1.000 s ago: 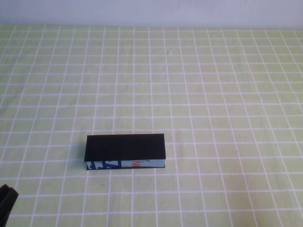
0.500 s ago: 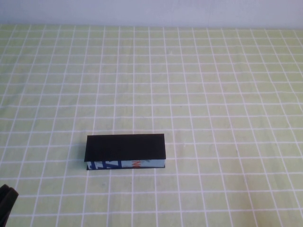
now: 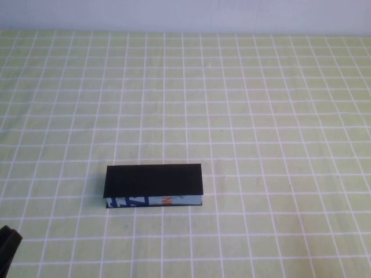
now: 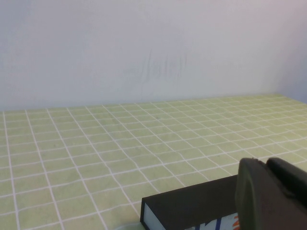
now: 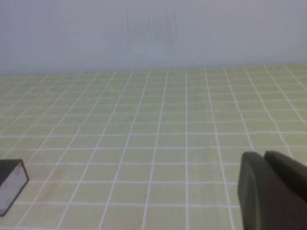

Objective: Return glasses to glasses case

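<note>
The glasses case (image 3: 153,184) lies closed on the green checked tablecloth, left of centre, its light blue-white front edge toward me. It also shows in the left wrist view (image 4: 192,203) and at the edge of the right wrist view (image 5: 10,184). The glasses are out of view. My left gripper (image 3: 7,246) sits at the near left corner, well short of the case; in its wrist view the left gripper (image 4: 265,162) is shut and empty. My right gripper (image 5: 263,154) is shut and empty, far to the right of the case, and outside the high view.
The green checked tablecloth (image 3: 261,116) covers the whole table up to a pale wall (image 3: 185,14) at the back. Nothing else stands on it.
</note>
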Controlling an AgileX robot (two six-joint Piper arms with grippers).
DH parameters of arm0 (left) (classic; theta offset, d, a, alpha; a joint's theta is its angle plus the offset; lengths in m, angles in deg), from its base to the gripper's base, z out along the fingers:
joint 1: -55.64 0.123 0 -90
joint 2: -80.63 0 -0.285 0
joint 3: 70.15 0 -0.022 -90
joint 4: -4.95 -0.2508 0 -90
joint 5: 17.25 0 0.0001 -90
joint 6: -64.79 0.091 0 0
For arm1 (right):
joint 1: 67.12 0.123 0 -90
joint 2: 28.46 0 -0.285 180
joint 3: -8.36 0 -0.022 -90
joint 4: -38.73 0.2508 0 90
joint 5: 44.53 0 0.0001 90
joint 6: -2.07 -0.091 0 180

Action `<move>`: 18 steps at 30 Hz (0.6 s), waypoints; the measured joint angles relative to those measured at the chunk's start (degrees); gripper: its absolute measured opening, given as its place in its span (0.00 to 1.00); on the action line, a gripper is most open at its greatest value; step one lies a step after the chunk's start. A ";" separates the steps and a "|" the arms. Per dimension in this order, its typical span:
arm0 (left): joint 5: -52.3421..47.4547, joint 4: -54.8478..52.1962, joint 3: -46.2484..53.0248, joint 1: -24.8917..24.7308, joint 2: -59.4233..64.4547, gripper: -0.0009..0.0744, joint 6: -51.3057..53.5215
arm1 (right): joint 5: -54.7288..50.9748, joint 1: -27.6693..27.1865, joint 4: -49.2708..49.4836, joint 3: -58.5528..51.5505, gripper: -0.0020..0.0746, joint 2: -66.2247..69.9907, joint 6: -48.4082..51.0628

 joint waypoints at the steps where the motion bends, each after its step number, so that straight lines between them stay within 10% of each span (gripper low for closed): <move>1: 0.00 0.00 0.00 0.00 0.00 0.01 0.00 | -0.13 0.00 -0.02 0.00 0.01 0.00 -0.13; 18: 0.08 0.00 0.00 0.00 0.00 0.01 0.00 | -11.93 0.00 -25.52 0.00 0.01 0.00 -26.09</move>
